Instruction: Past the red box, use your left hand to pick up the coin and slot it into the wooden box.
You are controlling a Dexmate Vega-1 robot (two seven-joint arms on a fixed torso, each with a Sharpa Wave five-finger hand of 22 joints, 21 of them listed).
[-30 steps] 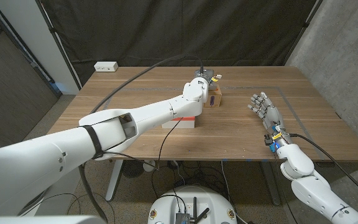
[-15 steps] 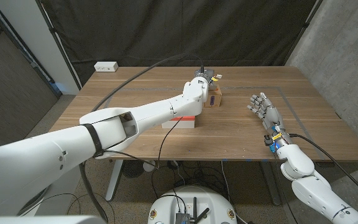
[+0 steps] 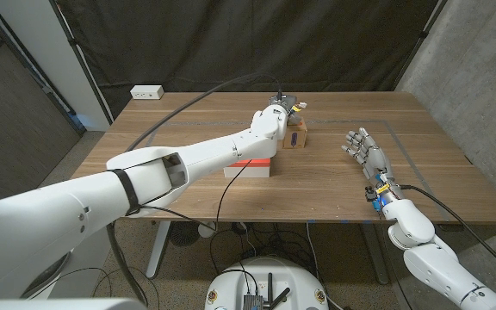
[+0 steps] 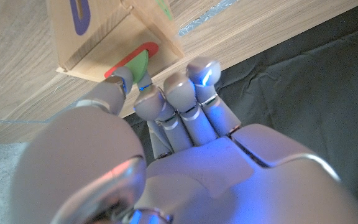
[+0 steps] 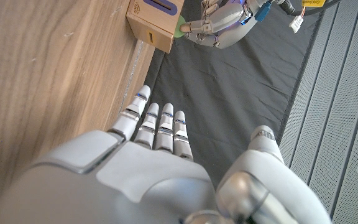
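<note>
The coin (image 4: 140, 64), green, is pinched by the left hand (image 4: 160, 124) at the wooden box's (image 4: 104, 31) red-rimmed slot (image 4: 131, 59), near the table's (image 3: 334, 194) far edge. The right hand (image 3: 365, 150) waits spread wide and holding nothing.

The coin (image 4: 140, 64) at the left hand's (image 4: 166, 124) fingertips is green. The box (image 4: 104, 31) it touches is pale wood, with a red-rimmed slot (image 4: 129, 59) and a purple one. Near that arm, the other box (image 3: 250, 164) is red over white. The table (image 3: 334, 189) is brown wood.
</note>
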